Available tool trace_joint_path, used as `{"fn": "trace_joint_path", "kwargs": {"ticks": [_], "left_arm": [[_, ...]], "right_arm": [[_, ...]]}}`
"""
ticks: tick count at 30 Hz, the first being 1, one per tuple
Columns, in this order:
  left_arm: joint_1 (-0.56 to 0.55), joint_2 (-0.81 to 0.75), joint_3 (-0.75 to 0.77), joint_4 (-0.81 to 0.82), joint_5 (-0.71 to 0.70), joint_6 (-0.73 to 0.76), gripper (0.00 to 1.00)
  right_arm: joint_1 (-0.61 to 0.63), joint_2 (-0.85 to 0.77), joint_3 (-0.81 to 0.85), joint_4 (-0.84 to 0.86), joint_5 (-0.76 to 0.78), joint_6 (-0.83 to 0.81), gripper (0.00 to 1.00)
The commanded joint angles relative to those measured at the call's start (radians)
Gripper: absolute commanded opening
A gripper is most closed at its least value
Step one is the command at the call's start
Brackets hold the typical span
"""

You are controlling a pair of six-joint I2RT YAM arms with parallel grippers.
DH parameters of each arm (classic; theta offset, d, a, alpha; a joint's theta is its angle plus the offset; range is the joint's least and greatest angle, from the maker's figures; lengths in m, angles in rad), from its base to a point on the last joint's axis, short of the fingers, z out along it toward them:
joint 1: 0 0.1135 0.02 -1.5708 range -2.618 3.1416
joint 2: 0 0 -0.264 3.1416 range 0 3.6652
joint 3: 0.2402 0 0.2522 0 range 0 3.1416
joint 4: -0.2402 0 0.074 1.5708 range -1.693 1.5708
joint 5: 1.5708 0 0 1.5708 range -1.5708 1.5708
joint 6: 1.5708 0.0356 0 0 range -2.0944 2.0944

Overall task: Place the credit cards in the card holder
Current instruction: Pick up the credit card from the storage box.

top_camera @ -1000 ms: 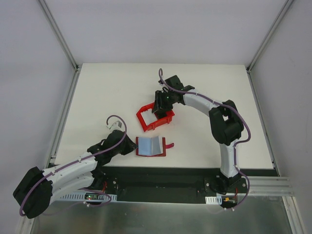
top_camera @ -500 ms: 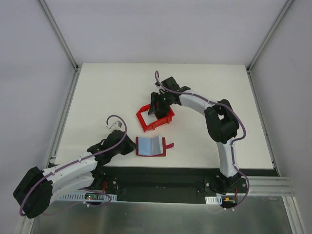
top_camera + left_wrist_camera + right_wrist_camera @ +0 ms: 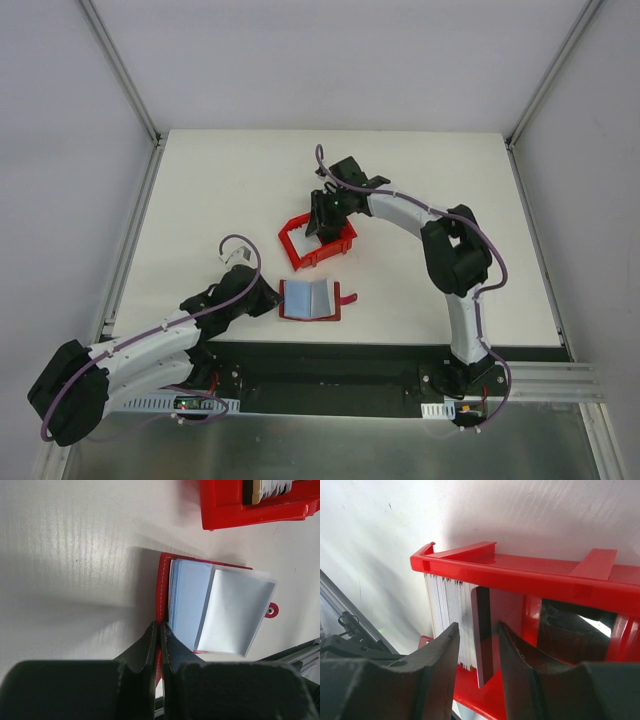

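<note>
Enclosing the credit cards [image 3: 445, 611]: red bin [image 3: 530, 575].

Bare worktop [image 3: 220, 190] open to the left of and beyond the red bin [image 3: 290, 240]; room to pass there. Bin rim close around right claw [image 3: 477, 626]; packed credit cards [image 3: 445, 615] crowd its fingers, little slack. Only a narrow strip between bin and card holder [image 3: 308, 299]. Left claw [image 3: 159, 630] pinched on holder's left edge, blocking that side; snap-tab side clear.
</note>
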Motion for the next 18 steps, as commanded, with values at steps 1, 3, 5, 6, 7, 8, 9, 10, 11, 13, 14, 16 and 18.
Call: {"fn": "trace_joint_path", "kwargs": {"ticks": [1,3,5,6,7,8,9,10,11,13,14,16,18], "left_arm": [[-0.005,0.013,0.035,0.005,-0.026,0.011,0.00],[-0.006,0.012,0.035,0.006,-0.026,0.011,0.00],[-0.006,0.013,0.038,0.006,-0.026,0.012,0.00],[-0.006,0.013,0.036,0.006,-0.026,0.014,0.00],[-0.006,0.013,0.035,0.006,-0.026,0.012,0.00],[-0.006,0.015,0.036,0.005,-0.026,0.012,0.00],[-0.006,0.015,0.038,0.006,-0.026,0.012,0.00],[-0.006,0.015,0.036,0.005,-0.024,0.014,0.00],[-0.006,0.015,0.038,0.005,-0.024,0.012,0.00],[-0.006,0.015,0.038,0.005,-0.024,0.015,0.00],[-0.006,0.015,0.038,0.005,-0.024,0.014,0.00],[-0.006,0.015,0.036,0.005,-0.023,0.015,0.00],[-0.006,0.015,0.038,0.006,-0.024,0.014,0.00]], "right_arm": [[0.005,-0.088,0.011,-0.022,-0.015,-0.017,0.39],[0.006,-0.088,0.009,-0.022,-0.013,-0.015,0.38],[0.006,-0.091,0.006,-0.022,-0.012,-0.014,0.38],[0.006,-0.091,0.008,-0.022,-0.009,-0.012,0.37],[0.006,-0.092,0.008,-0.022,-0.009,-0.012,0.37],[0.006,-0.092,0.008,-0.022,-0.007,-0.009,0.36],[0.006,-0.094,0.008,-0.021,-0.004,-0.009,0.35],[0.006,-0.094,0.009,-0.021,-0.001,-0.009,0.33],[0.006,-0.095,0.009,-0.021,0.002,-0.008,0.31],[0.006,-0.100,0.006,-0.021,0.007,-0.006,0.28],[0.006,-0.104,0.006,-0.021,0.011,-0.006,0.27],[0.006,-0.106,0.008,-0.019,0.011,-0.006,0.24],[0.006,-0.112,0.006,-0.022,0.025,-0.006,0.20]]}}
